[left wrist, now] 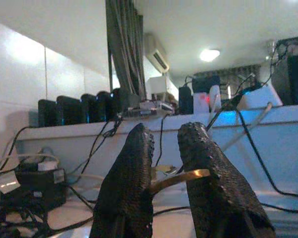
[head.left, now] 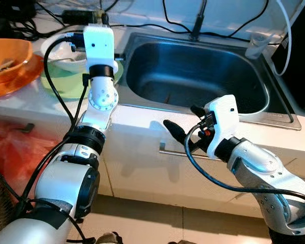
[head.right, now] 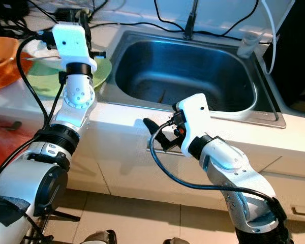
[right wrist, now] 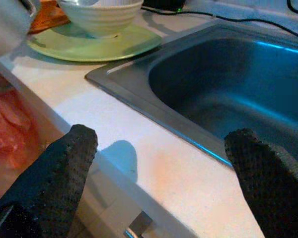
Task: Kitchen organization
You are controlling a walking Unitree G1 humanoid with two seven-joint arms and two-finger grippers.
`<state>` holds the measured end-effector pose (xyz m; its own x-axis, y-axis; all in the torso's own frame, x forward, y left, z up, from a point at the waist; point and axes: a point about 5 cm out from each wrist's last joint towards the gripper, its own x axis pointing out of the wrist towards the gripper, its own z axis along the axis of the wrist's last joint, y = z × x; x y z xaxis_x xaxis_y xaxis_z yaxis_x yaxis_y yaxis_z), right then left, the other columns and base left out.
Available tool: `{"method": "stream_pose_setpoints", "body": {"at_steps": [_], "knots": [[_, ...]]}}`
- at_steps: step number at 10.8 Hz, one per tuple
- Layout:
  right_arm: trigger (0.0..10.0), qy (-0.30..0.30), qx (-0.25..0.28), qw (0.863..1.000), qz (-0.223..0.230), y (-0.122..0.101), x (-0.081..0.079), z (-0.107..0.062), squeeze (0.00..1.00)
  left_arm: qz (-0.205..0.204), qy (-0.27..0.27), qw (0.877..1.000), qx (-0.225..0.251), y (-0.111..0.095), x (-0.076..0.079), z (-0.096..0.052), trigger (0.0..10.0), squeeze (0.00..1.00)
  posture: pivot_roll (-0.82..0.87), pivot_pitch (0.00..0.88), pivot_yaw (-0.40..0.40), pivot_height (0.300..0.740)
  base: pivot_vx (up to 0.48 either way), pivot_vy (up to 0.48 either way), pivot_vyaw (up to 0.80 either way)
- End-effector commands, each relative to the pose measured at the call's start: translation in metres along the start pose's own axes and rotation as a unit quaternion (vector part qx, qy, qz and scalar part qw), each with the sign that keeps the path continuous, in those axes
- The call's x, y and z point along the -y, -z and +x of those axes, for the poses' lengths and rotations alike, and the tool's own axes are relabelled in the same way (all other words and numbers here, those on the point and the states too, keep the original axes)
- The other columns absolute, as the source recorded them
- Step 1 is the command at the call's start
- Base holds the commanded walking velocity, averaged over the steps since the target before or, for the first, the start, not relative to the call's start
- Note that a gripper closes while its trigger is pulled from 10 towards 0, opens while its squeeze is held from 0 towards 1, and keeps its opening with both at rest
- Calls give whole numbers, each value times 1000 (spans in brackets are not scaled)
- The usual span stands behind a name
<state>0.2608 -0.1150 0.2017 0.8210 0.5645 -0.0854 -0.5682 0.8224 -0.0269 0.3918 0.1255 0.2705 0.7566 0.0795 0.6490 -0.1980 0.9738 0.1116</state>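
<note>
your left gripper (left wrist: 170,174), raised over the white bowl (right wrist: 100,15) on the green plate (right wrist: 97,41), pinches a thin brass-coloured utensil handle (left wrist: 181,177), probably mid-transfer, while your right gripper (right wrist: 154,186) hovers spread by the sink (head.left: 193,76); next, pick its destination.

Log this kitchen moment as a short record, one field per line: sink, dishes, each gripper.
sink: steel sink set in the white counter
dishes: white bowl on a green plate left of the sink; orange bowl further left
left gripper: left gripper raised over the dishes, fingers pinching a thin metal piece, likely cutlery
right gripper: right gripper open, at the counter's front edge by the sink
</note>
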Motion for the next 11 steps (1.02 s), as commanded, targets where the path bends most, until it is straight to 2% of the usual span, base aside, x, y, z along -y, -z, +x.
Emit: {"method": "stream_pose_setpoints", "body": {"at_steps": [1, 3, 6, 11], "knots": [[10000, 19, 8, 1000, -10, -3, 7, 0, 0, -15, 18, 999, 29, -15, 9, 8, 0, 0, -162, 37, -4, 740, 0, 0, 0], [10000, 45, 23, 999, -8, -5, 11, -1, 0, -32, 42, 998, 23, -16, 22, 5, 0, 0, -166, 31, 28, 740, 0, 0, 0], [10000, 89, 45, 995, -4, -7, 20, -3, 0, -47, 66, 997, 16, -18, 34, 3, 0, 0, -165, 36, 58, 740, 0, 0, 0], [10000, 108, 49, 993, -7, -7, 24, -5, 0, -53, 76, 996, 8, -16, 37, 2, 0, 0, -169, 41, 70, 740, 0, 0, 0]]}}
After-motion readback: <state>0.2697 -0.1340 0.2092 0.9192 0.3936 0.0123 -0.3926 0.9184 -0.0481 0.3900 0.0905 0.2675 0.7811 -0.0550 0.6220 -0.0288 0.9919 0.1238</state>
